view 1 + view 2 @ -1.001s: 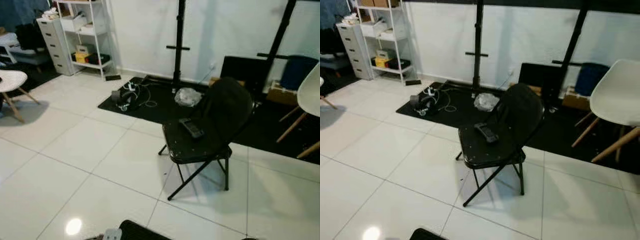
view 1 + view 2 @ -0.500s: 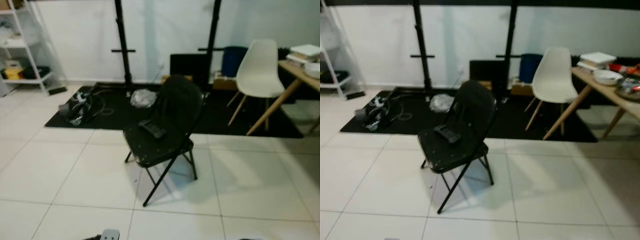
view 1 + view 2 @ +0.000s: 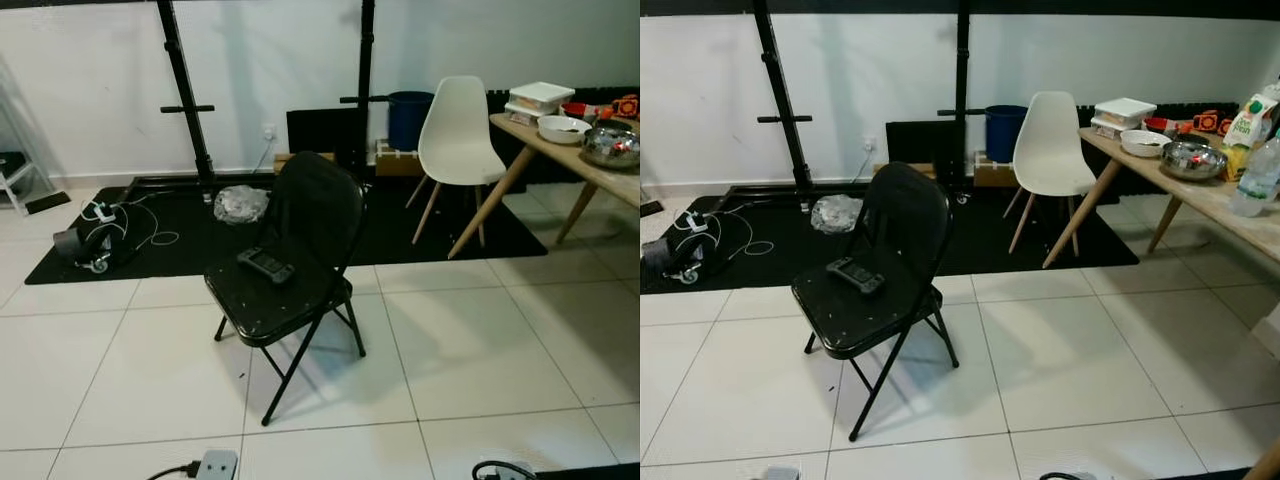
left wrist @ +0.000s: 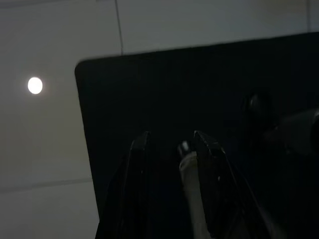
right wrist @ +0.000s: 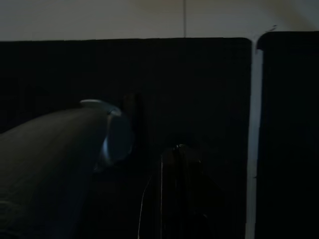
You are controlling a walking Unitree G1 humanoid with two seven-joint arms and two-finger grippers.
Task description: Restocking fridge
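A wooden table stands at the right. On it are a juice carton, a clear bottle, a metal bowl, a white bowl and stacked white boxes. Both arms hang low over a dark mat. In the dim left wrist view my left gripper is open, with a narrow gap between its fingers and nothing held. The right wrist view is very dark; my right gripper looks shut, its fingers pressed together.
A black folding chair with a remote on its seat stands on the white tiles in front of me. A white chair sits by the table. Behind it are a black mat with cables, two black posts and a blue bin. A power strip lies near my feet.
The camera has swung to the right: the shelves at the left mostly left the picture, and the whole white chair and the table came into view. The folding chair itself has not moved.
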